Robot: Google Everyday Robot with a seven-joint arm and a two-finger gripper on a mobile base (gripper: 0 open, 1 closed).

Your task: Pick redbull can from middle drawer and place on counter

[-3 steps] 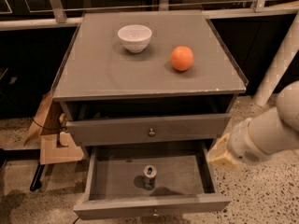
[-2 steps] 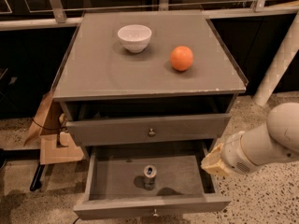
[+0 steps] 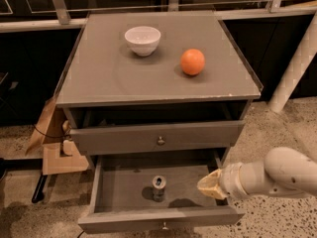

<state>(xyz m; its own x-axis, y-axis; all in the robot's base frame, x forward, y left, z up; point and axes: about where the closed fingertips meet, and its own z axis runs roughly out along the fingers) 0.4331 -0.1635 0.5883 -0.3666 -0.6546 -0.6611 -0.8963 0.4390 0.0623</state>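
The redbull can (image 3: 158,187) stands upright in the open middle drawer (image 3: 114,192), near its centre front, shiny top up. My gripper (image 3: 209,184) hangs over the drawer's right part, a short way to the right of the can and apart from it, on a white arm coming in from the right. The counter (image 3: 99,73) is the grey cabinet top above the two drawers.
A white bowl (image 3: 142,39) and an orange (image 3: 192,62) sit on the counter. The upper knobbed drawer (image 3: 158,138) is slightly open. Cardboard (image 3: 54,148) lies on the floor at the left. A white post (image 3: 297,63) stands at the right.
My arm has moved left and down, bringing the gripper from beside the drawer's right edge to over its right part, closer to the can. The can has not moved.
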